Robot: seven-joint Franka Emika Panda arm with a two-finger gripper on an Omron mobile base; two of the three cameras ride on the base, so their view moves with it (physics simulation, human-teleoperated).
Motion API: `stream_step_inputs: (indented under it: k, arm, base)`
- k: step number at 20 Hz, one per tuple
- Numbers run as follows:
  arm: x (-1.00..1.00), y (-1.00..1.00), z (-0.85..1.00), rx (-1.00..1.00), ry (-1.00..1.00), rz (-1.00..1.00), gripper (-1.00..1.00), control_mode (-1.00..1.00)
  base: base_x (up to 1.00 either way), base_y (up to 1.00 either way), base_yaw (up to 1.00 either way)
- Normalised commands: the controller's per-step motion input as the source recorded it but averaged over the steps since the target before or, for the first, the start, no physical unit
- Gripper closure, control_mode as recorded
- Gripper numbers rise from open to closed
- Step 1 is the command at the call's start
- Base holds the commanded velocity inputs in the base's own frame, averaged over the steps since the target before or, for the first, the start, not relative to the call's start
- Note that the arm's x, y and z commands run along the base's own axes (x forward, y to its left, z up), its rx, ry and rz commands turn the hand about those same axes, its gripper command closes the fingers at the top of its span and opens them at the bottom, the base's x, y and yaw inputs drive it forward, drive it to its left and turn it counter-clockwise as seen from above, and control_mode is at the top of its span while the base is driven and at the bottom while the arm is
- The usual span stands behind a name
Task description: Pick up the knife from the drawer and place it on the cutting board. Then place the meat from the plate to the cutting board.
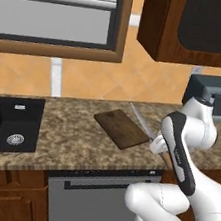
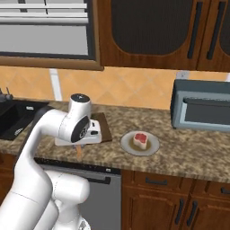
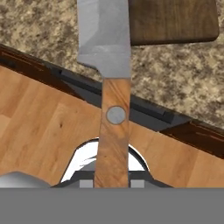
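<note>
Gripper (image 3: 112,181) closed on the knife (image 3: 113,100), clamped on the lower end of its wooden handle; in the hand view the handle runs up from between the finger tips, past a round rivet, into a grey blade that reaches out over the granite counter (image 3: 175,74) toward the cutting board (image 3: 173,19). Blade appears to run along the board's left edge in that view, but whether it touches I cannot tell. Left base view: knife (image 1: 142,121) slants up from the hand, carried in the air just beside the right edge of the cutting board (image 1: 121,128), over the counter front. Board lies bare, nothing on it yet. Meat (image 2: 140,139) sits on its plate (image 2: 152,147), on the counter to the right of the board (image 2: 104,128), well short of the microwave (image 2: 200,108). Judgement: pick-up from the drawer done, knife in transit; setting it down on the board is the step in hand. Left to do: release the knife on the board, then fetch the meat off the plate and put it on the board.
</note>
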Motion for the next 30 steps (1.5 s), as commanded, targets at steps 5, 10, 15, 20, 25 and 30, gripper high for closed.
stream_step_inputs:
  k: [5, 10, 15, 20, 25, 30]
  arm:
    - [0.08, -0.04, 0.00, 0.01, 0.00, 0.00, 1.00, -1.00]
    - [0.69, -0.25, -0.06, 0.08, 0.00, 0.00, 1.00, -1.00]
    - [0.91, -0.09, -0.05, 0.05, 0.00, 0.01, 1.00, -1.00]
    - [0.86, 0.00, -0.02, -0.01, 0.09, 0.00, 1.00, -1.00]
    - [0.71, 0.09, -0.13, -0.05, 0.00, -0.02, 1.00, -1.00]
    - [0.80, 0.27, -0.28, -0.17, 0.09, -0.04, 1.00, -1.00]
  base:
    - [0.21, -0.18, 0.00]
    - [0.00, 0.00, 0.00]
    - [0.00, 0.00, 0.00]
    - [0.00, 0.00, 0.00]
    - [0.00, 0.00, 0.00]
    - [0.00, 0.00, 0.00]
